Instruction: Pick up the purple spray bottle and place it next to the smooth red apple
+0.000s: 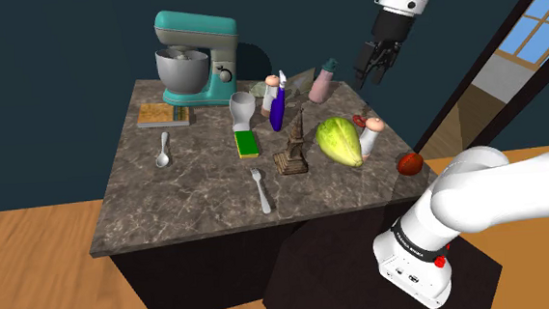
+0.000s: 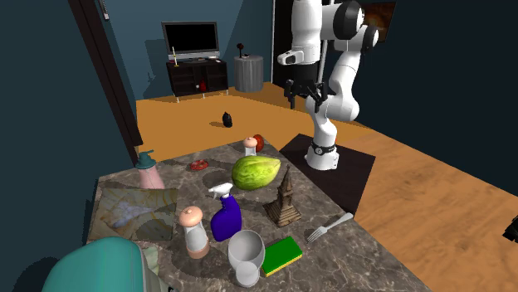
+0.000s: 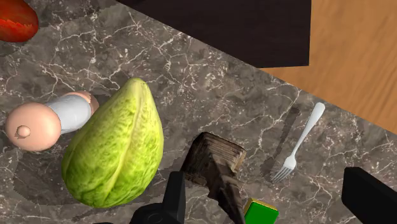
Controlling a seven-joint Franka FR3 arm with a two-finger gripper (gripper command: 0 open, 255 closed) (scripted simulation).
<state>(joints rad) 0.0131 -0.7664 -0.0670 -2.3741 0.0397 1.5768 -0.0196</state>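
Observation:
The purple spray bottle [image 1: 276, 108] [image 2: 225, 217] stands upright with a white trigger head near the middle back of the marble table [image 1: 198, 206], beside a white cup [image 1: 243, 107]. The red apple [image 1: 411, 163] [image 2: 258, 143] [image 3: 16, 19] sits at the table edge nearest the stand, next to a pink-capped shaker [image 1: 371, 136] [image 3: 48, 121]. My gripper [image 1: 374, 64] [image 2: 303, 90] [image 3: 270, 203] hangs high above that side of the table, open and holding nothing. It is well apart from the bottle.
Below the gripper lie a green cabbage [image 1: 339, 140] [image 3: 114, 149], a brown tower figurine [image 1: 292, 143] [image 3: 216, 168], a green sponge [image 1: 248, 143] and a fork [image 1: 261, 190] [image 3: 299, 143]. Farther off stand a pink bottle [image 1: 323, 80], a second shaker [image 1: 272, 84], a teal mixer [image 1: 195, 56] and a spoon [image 1: 162, 150].

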